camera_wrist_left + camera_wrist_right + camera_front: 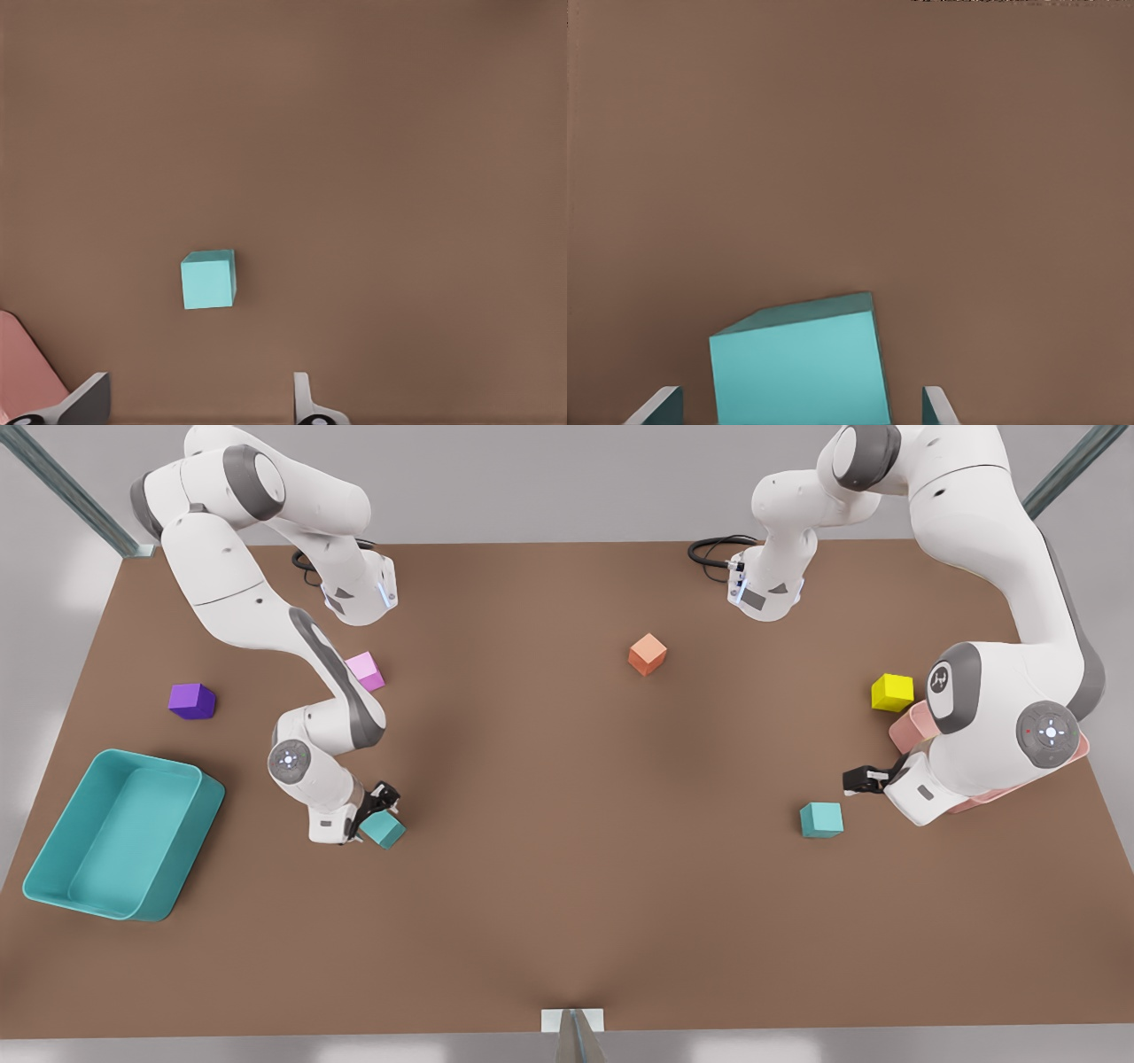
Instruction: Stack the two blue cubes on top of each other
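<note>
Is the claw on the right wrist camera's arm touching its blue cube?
Apart. In the right wrist view, table shows between each finger and the blue cube.

Brown table point(567, 886) carries: teal bin point(53, 859), purple cube point(191, 701), pink cube point(365, 670), orange cube point(648, 654), yellow cube point(892, 692), two teal cubes point(821, 819) point(384, 830).

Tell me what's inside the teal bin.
Nothing that I can see: the teal bin shows a bare floor. Its near wall hides a strip of that floor. Both blue cubes sit on the table.
</note>
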Tool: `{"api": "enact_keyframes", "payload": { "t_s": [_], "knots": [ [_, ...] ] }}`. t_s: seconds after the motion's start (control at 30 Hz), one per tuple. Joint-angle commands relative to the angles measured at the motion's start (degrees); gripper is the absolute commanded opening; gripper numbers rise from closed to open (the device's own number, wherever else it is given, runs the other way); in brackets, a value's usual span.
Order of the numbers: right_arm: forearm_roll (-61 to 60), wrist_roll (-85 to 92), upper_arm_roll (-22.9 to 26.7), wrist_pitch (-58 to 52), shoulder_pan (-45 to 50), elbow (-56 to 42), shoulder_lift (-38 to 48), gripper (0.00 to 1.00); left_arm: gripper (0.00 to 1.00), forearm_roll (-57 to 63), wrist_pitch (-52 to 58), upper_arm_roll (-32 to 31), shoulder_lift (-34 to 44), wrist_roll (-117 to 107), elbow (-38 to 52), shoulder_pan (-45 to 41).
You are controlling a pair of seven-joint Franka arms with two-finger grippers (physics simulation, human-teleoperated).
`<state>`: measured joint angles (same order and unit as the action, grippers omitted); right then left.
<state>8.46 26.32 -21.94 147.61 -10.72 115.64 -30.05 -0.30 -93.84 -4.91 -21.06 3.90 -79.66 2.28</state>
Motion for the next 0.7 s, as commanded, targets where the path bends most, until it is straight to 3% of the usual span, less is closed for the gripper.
{"api": "enact_keyframes", "payload": {
  "t_s": [0.0, 0.53, 0.57, 0.6, 0.63, 0.67],
  "knots": [
    [-0.11, 3.74, -0.03, 1.63, 0.0, 0.2, -0.01, 1.0, 1.0, 0.04, -0.03, -0.01, 0.14, 0.14, 0.03, 0.0],
    [-0.2, 3.65, 0.32, 6.99, -0.17, 1.34, -4.23, 1.0, 1.0, 0.04, 0.06, 0.08, 0.14, 0.32, 0.03, 0.27],
    [-0.29, 3.47, 0.32, 6.81, -0.17, 1.25, -4.31, 0.86, 1.0, 0.04, 0.06, 0.08, 0.05, 0.4, 0.03, 0.27],
    [-0.29, 3.47, 0.32, 6.73, -0.17, 1.16, -4.31, 0.6, 1.0, 0.04, 0.06, 0.08, 0.05, 0.32, 0.03, 0.27],
    [-0.29, 3.47, 0.32, 6.64, -0.17, 1.16, -4.31, 0.53, 1.0, 0.04, 0.06, 0.08, 0.05, 0.4, 0.03, 0.27],
    [-0.29, 3.47, 0.4, 6.73, -0.17, 1.16, -4.31, 0.53, 1.0, 0.04, 0.06, 0.08, 0.14, 0.4, 0.03, 0.27]
  ]
}}
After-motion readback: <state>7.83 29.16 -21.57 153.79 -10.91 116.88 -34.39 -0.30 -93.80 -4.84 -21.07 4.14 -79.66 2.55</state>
